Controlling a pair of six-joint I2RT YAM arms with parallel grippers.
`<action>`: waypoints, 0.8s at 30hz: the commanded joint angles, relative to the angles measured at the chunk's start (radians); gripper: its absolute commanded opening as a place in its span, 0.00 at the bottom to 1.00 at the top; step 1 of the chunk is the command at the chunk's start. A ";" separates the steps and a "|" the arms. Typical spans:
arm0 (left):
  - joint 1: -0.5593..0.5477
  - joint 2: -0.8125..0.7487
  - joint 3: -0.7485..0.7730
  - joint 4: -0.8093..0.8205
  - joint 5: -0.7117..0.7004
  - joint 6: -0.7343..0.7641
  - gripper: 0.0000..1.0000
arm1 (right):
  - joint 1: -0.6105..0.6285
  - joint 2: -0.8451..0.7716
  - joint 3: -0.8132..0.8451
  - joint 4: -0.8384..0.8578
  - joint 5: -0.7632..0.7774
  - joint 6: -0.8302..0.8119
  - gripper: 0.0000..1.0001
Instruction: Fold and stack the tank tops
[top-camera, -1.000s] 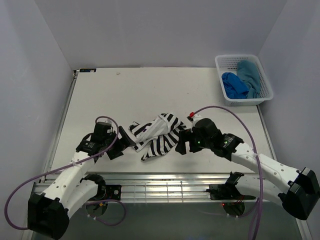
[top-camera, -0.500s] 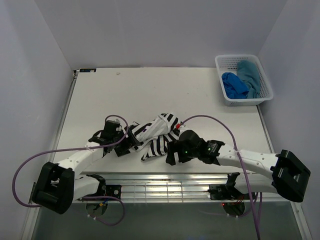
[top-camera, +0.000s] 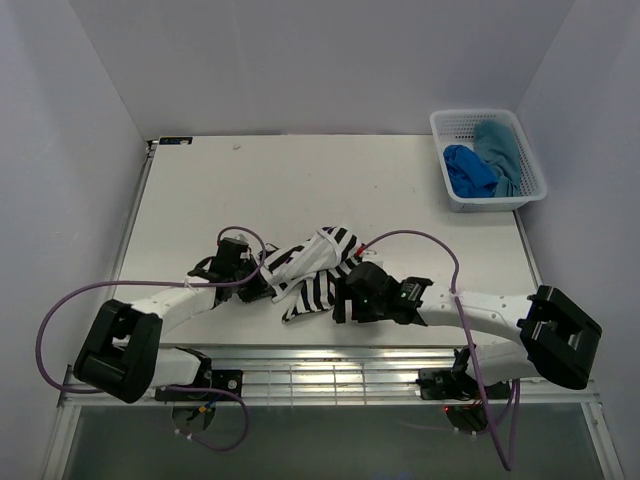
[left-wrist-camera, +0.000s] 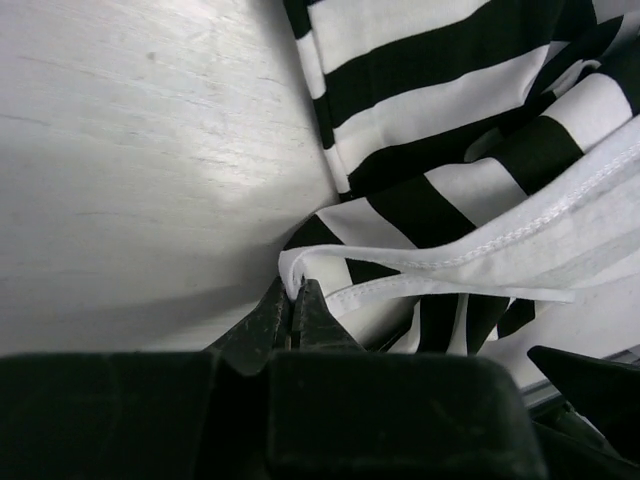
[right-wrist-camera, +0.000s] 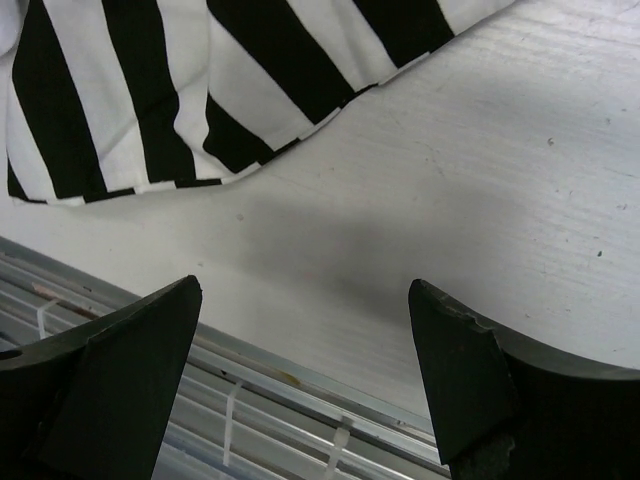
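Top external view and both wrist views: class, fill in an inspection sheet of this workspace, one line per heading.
Surface: white table, a few small marks.
Job's things: striped tank top crumpled near the front edge; royal blue top and teal top in the white basket at far right.
Clutter: nothing seen.
Grippers: left gripper shut on the striped tank top's white hem; right gripper open, holding nothing.
Cables: purple cables looping along each arm.
Surroundings: plain pale walls.
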 joint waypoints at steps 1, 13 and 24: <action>-0.002 -0.116 0.013 -0.053 -0.100 0.026 0.00 | -0.002 0.024 0.061 -0.007 0.092 0.111 0.90; -0.004 -0.402 -0.025 -0.156 -0.142 -0.018 0.00 | -0.002 0.174 0.165 0.029 0.132 0.181 0.95; -0.004 -0.427 -0.008 -0.178 -0.130 -0.029 0.00 | -0.002 0.327 0.199 0.075 0.191 0.194 0.65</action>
